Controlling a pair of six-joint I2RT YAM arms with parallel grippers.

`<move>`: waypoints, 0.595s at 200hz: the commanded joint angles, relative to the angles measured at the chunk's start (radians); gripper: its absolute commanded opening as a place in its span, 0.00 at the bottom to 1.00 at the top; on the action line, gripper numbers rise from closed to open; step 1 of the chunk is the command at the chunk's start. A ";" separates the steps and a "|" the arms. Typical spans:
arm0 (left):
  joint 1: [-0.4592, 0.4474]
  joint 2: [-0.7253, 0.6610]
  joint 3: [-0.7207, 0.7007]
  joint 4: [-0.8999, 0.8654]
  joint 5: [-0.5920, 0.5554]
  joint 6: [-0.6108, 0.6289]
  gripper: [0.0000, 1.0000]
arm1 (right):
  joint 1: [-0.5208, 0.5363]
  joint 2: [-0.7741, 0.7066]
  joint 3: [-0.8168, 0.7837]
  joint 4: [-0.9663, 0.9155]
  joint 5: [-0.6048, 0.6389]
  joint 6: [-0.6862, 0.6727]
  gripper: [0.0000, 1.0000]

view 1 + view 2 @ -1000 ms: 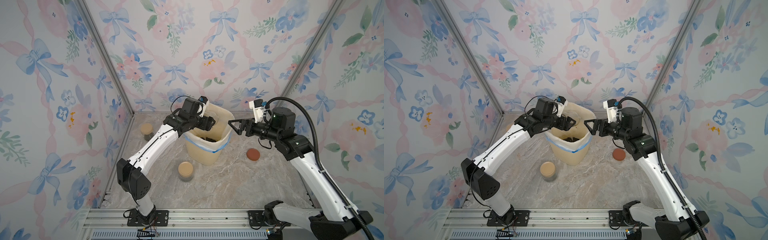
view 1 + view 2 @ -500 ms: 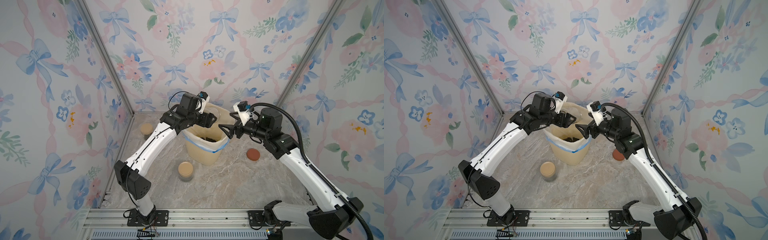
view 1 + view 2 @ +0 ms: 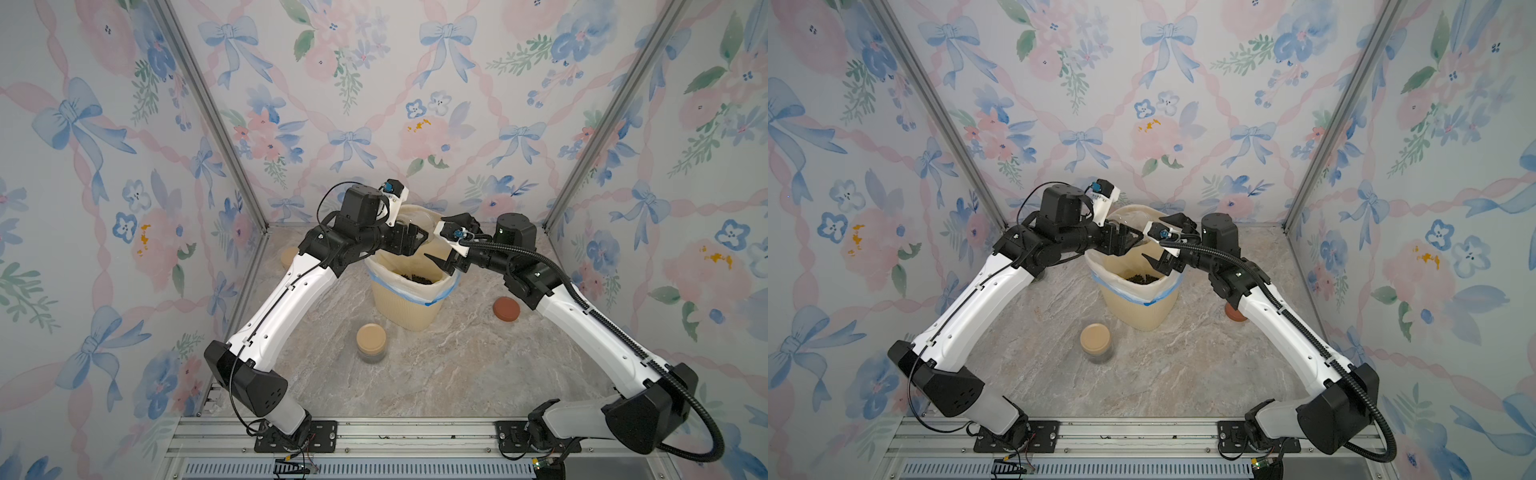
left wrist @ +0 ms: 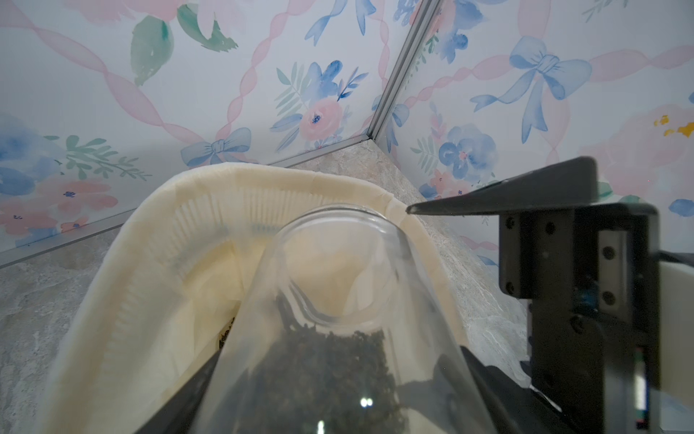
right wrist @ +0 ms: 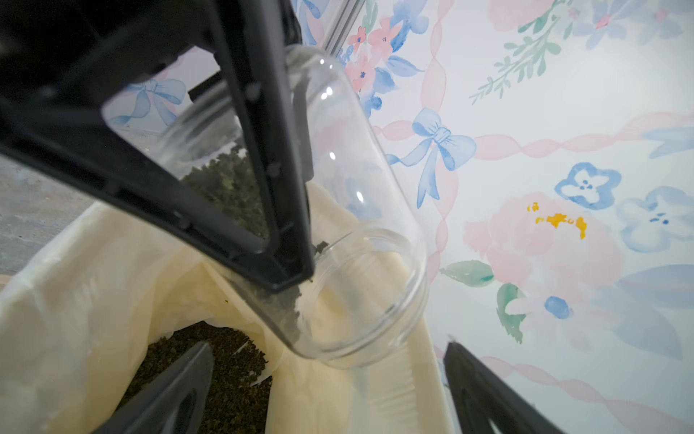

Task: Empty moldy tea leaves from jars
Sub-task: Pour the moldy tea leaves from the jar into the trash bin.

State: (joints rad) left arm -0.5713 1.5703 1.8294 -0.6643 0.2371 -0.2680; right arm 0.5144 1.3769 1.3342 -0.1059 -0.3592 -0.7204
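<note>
Your right gripper [image 3: 435, 237] swung in over bin [image 3: 409, 309] rim, jaws wide apart, empty; your left gripper [image 3: 409, 243] clamps lidless jar [image 5: 356, 188], tilted over bin (moldy tea leaves [image 4: 323, 375] partly inside jar, some in bin).

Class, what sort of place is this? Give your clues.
Probably a staged robot test booth, not a home: floral wallpaper panels in metal framing, robot arms bolted to a rail, marble-look tabletop.

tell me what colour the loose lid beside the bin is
Reddish-brown; the lid shows best in a top view.
</note>
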 commanded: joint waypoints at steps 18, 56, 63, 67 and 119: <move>0.007 -0.032 -0.022 0.032 0.039 -0.014 0.45 | 0.034 0.020 -0.005 0.164 0.049 -0.111 0.97; 0.007 -0.027 -0.018 0.032 0.056 -0.016 0.45 | 0.059 0.046 0.018 0.136 0.061 -0.195 0.98; 0.008 -0.027 -0.018 0.032 0.059 -0.016 0.45 | 0.061 0.049 0.024 0.129 0.059 -0.202 0.98; 0.007 -0.028 -0.018 0.031 0.060 -0.017 0.45 | 0.060 0.051 0.025 0.129 0.057 -0.206 0.98; 0.008 -0.033 -0.022 0.031 0.076 -0.017 0.44 | 0.063 0.072 0.052 0.107 0.027 -0.221 0.99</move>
State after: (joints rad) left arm -0.5621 1.5677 1.8088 -0.6685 0.2710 -0.2745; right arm 0.5667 1.4353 1.3468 -0.0105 -0.3149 -0.9253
